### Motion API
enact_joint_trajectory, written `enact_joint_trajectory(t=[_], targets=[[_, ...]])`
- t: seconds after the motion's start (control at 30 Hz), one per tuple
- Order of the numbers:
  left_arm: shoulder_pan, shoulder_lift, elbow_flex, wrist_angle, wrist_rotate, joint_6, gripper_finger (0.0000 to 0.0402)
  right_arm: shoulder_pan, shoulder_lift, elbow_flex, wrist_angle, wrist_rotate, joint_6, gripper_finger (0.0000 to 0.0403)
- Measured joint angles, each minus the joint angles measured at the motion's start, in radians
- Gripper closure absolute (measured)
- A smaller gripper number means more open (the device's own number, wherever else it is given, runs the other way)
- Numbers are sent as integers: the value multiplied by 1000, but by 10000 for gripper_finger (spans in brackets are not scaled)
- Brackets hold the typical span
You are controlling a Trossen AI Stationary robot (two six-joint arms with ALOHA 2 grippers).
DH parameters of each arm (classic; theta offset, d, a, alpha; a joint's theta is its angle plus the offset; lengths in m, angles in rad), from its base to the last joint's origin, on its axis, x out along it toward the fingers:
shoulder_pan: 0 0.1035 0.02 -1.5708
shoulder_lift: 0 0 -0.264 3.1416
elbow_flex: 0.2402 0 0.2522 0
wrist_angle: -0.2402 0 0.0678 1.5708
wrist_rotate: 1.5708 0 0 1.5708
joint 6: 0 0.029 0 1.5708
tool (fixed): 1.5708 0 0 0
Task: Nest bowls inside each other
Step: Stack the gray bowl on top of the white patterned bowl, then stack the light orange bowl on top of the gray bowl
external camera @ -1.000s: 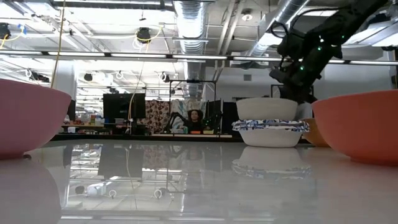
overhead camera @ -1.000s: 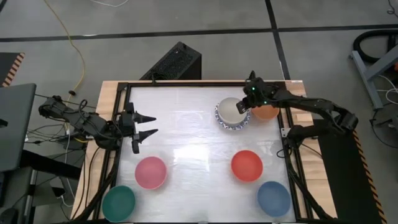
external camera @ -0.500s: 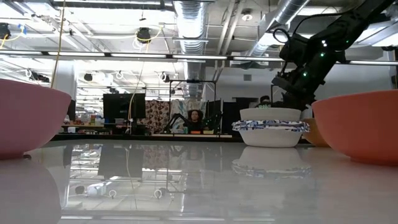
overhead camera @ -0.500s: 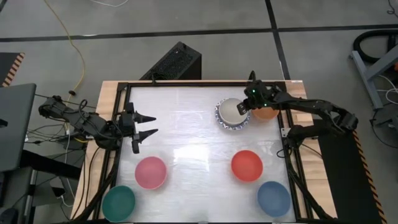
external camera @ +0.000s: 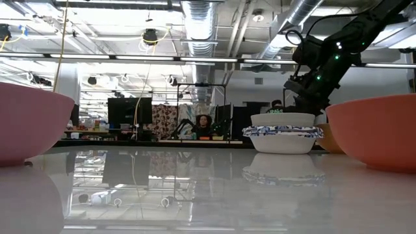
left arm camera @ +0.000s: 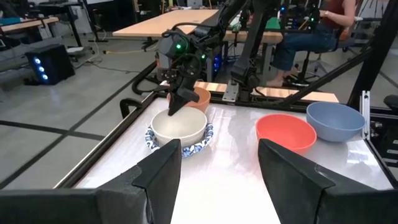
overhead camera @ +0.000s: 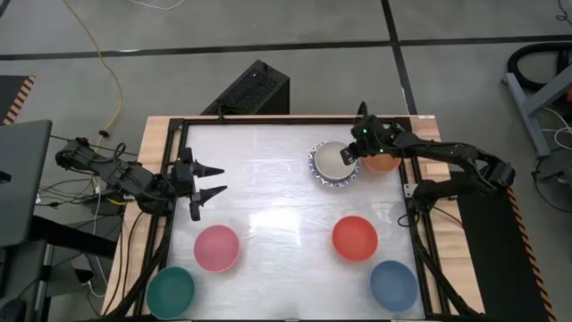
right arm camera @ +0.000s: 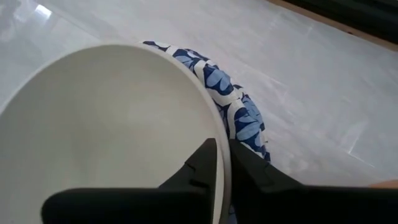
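High view shows the right gripper (overhead camera: 351, 154) at the cream bowl (overhead camera: 333, 159), which sits in the patterned bowl (overhead camera: 323, 173) at the table's far side. Its fingers straddle the rim, barely apart. Open wider, then lift straight up. Left gripper (overhead camera: 213, 180) waits, open and empty.

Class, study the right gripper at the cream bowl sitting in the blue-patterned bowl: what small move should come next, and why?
Probably open the right gripper a little wider and lift it straight up. The cream bowl already sits inside the blue-patterned bowl, and the fingers straddle its rim, one inside and one outside, so pulling sideways could drag it out.
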Motion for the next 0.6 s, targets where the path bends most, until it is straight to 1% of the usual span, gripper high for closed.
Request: enact_joint_trajectory(t=[0.17, 0.47, 0.6], targets=[[0, 0, 0, -10, 0, -3, 198, 14, 0, 0, 5, 4, -1, 319], [0, 0, 0, -11, 0, -5, 198, 15, 0, 0, 5, 4, -11, 249], [0, 0, 0, -15, 0, -6, 198, 15, 0, 0, 5, 3, -11, 233]])
